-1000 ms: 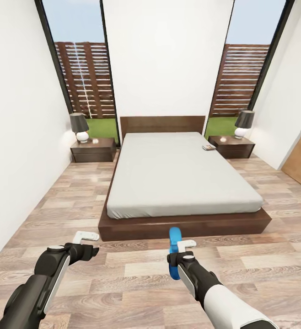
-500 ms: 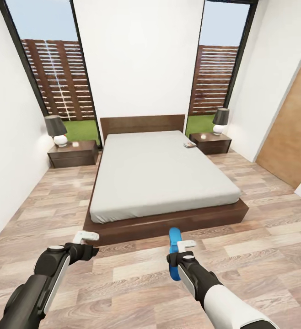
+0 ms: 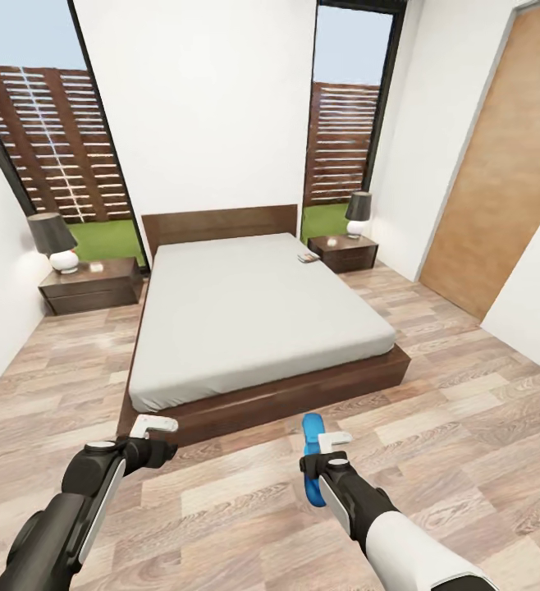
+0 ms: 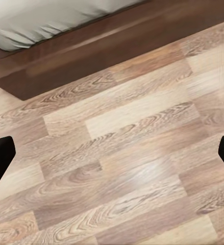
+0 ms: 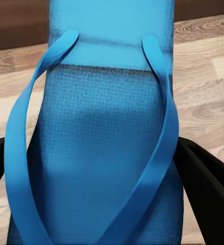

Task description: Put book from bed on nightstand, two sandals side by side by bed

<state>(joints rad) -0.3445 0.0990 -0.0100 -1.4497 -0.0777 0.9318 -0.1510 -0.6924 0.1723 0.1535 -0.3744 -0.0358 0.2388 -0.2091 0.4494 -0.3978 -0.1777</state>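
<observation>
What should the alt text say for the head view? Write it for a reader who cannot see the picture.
The right gripper holds a blue sandal above the wood floor at the foot of a bed with a bare grey mattress. The left gripper is open and empty. A small book lies on the bed's far right corner, near a nightstand with a lamp.

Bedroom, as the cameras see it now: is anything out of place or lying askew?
Two things. The book lies at the far edge of the bed mattress, beside the nightstand, rather than on it. The right gripper holds a blue sandal above the wooden floor.
</observation>
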